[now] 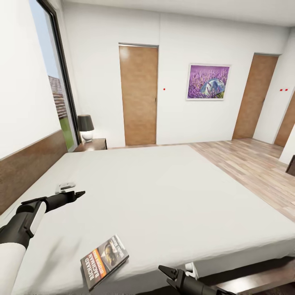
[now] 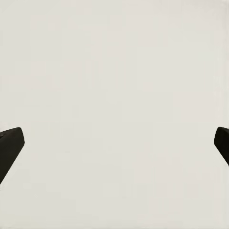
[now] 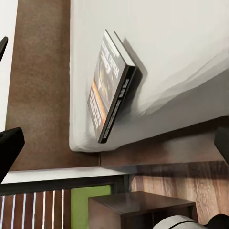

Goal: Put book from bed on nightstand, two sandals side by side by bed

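On the near corner of the large low bed (image 1: 164, 192), with its plain pale grey-white mattress and dark brown wooden headboard, lies the small thin paperback book (image 1: 104, 261), its dark cover with a face photo, an orange band and white lettering facing up. It rests flat, close to the mattress edge nearest the robot; in the right wrist view the book (image 3: 111, 86) sits just inside that edge.

The black left gripper (image 1: 78, 194) hangs above the mattress near the headboard side, well apart from the book; in the left wrist view its 2 fingers (image 2: 10, 148) stand wide apart with bare mattress between them. The black right gripper (image 1: 169, 275) sits low beside the bed's near edge, close to the book without touching it, its fingers spread and holding nothing.

At the far head corner a low dark-brown wooden nightstand (image 1: 93, 144) carries a white lamp with a black shade (image 1: 86, 128). 2 brown doors and a purple lavender picture (image 1: 208, 82) mark the white far wall.
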### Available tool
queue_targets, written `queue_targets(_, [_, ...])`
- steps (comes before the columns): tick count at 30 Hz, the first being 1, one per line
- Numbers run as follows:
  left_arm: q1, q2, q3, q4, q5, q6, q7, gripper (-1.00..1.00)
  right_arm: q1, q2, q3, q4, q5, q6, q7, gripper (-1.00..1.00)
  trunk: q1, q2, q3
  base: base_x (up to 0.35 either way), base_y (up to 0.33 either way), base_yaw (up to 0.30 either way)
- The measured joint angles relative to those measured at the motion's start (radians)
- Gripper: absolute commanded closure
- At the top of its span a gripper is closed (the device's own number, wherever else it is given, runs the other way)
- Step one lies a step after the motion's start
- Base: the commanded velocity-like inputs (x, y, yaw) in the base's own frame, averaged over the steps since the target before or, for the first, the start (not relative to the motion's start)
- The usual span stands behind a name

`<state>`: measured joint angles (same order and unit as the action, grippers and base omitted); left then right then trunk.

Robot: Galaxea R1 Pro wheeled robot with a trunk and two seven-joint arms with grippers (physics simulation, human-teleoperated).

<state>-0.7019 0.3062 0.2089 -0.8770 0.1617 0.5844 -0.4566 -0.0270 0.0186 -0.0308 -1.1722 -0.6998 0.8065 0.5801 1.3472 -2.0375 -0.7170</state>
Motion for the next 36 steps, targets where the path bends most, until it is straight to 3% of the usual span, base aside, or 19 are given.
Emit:
queue_targets(18, [0.0, 0.0, 0.0, 0.0, 0.001, 0.0, -0.001, -1.0, 0.0, 0.001, 0.0, 0.001, 0.001, -0.001, -0.008, -1.0, 0.0, 0.0, 0.0, -0.104, 0.0, 0.0])
queue_targets(36, [0.0, -0.001, 0.0, 0.0, 0.001, 0.0, -0.001, -1.0, 0.0, 0.001, 0.002, 0.002, 0.002, -0.01, -0.009, -1.0, 0.0, 0.0, 0.0, -0.015, 0.0, 0.0])
